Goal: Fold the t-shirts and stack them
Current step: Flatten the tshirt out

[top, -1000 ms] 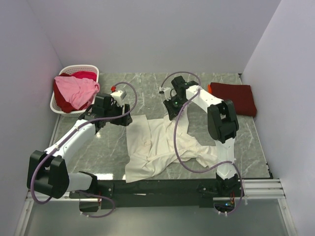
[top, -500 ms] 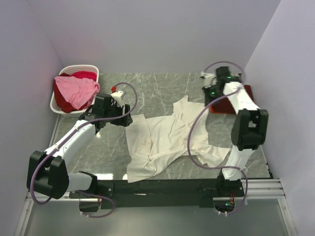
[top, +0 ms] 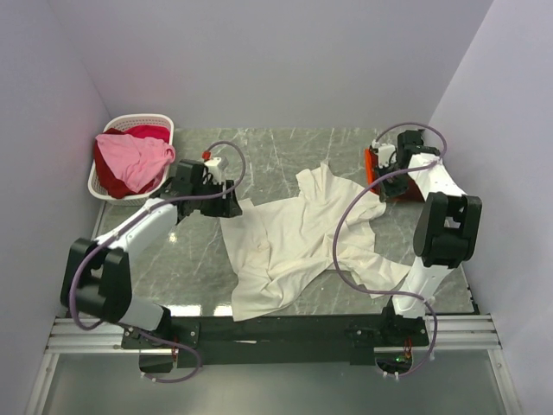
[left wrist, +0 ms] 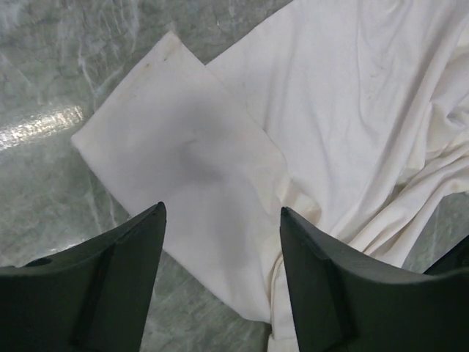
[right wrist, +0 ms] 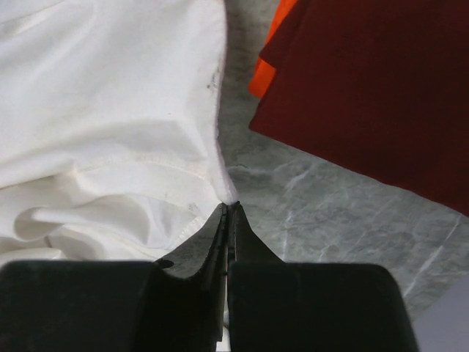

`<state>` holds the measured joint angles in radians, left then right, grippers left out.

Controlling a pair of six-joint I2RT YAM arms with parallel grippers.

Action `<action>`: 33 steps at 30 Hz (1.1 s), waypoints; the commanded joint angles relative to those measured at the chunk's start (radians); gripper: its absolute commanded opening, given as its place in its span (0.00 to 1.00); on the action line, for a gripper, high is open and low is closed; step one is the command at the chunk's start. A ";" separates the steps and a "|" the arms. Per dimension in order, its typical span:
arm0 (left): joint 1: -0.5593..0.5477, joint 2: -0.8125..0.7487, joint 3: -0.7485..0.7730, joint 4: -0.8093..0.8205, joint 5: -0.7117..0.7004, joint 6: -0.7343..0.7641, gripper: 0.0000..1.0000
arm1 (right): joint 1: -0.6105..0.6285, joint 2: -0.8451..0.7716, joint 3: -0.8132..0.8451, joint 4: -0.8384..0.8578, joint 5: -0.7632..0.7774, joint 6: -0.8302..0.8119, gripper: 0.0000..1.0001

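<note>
The right arm reaches to the far right of the tabletop (top: pixel 285 151), wrist bent down, its tool (right wrist: pixel 229 209) pressed shut on a hem corner of the cream-white t-shirt (top: pixel 294 233). That shirt lies rumpled across the middle, stretched toward a folded dark red t-shirt (right wrist: pixel 366 88). The left arm stretches inward, and its tool (left wrist: pixel 221 213) hovers with fingers spread wide and empty over the white shirt's flat left sleeve. A pink t-shirt (top: pixel 130 160) lies on top of red ones in the basket (top: pixel 160 118).

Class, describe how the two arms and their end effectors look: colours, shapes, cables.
Both the left arm and right arm have white shells, black joints and a looping purple-grey cable. The left end effector and right end effector each have flat black tapering fingers.
</note>
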<state>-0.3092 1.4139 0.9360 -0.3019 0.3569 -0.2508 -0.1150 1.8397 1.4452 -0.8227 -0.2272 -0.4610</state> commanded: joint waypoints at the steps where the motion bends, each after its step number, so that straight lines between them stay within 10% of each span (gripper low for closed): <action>1: -0.004 0.084 0.105 -0.003 0.016 -0.073 0.67 | -0.020 0.003 -0.014 0.039 0.020 -0.025 0.00; 10: -0.091 0.250 0.257 -0.048 -0.071 -0.122 0.64 | -0.084 -0.048 -0.146 0.091 0.000 -0.067 0.00; 21: -0.215 0.560 0.558 -0.322 -0.691 -0.334 0.57 | -0.095 -0.062 -0.189 0.112 -0.087 -0.064 0.00; 33: -0.237 0.588 0.573 -0.352 -0.664 -0.409 0.58 | -0.097 -0.048 -0.180 0.120 -0.116 -0.067 0.00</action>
<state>-0.5304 1.9965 1.4666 -0.6357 -0.2897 -0.6239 -0.2085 1.8297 1.2560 -0.7238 -0.3161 -0.5186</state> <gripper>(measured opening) 0.582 0.009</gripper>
